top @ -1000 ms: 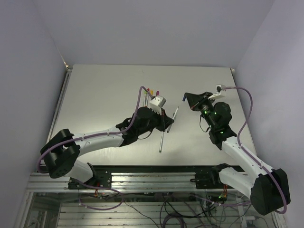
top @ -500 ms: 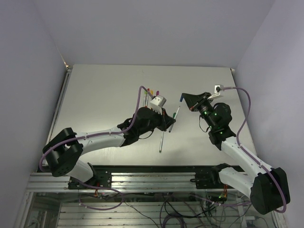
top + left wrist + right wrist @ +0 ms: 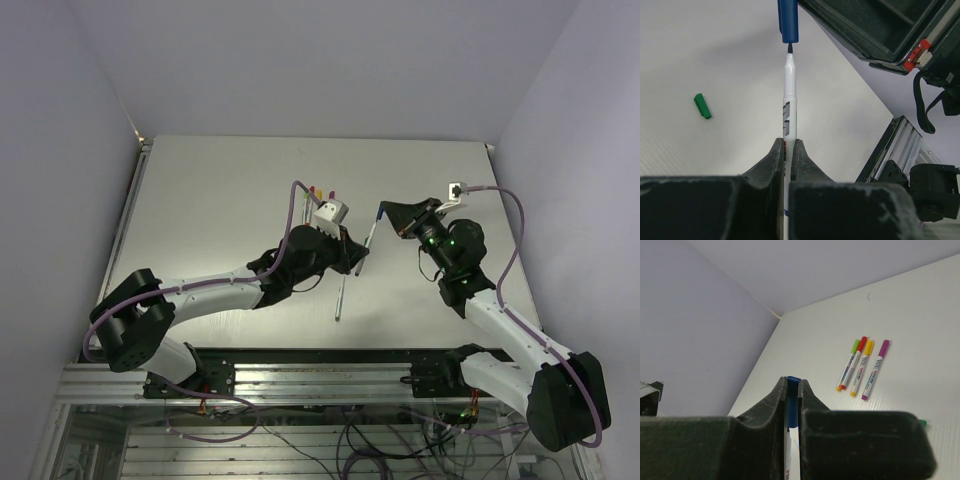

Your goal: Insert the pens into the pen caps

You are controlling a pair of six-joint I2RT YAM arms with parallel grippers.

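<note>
Straight ahead of my left gripper (image 3: 788, 145), clamped on the pen (image 3: 789, 90), the nib sits just short of the blue cap (image 3: 788, 20) pinched in my right gripper (image 3: 792, 385), long axes in line. Four pens (image 3: 861, 368) beyond my right gripper look capped; a green cap (image 3: 702, 106) lies loose left of my left gripper, so I judge two cappings remain.

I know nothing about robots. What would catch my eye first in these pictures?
Two grippers meet above the table: the left gripper pinches a white pen, and the right gripper holds a blue cap just off its dark tip, not yet on. A loose green cap lies on the table to one side, and four capped pens lie side by side farther back.
</note>
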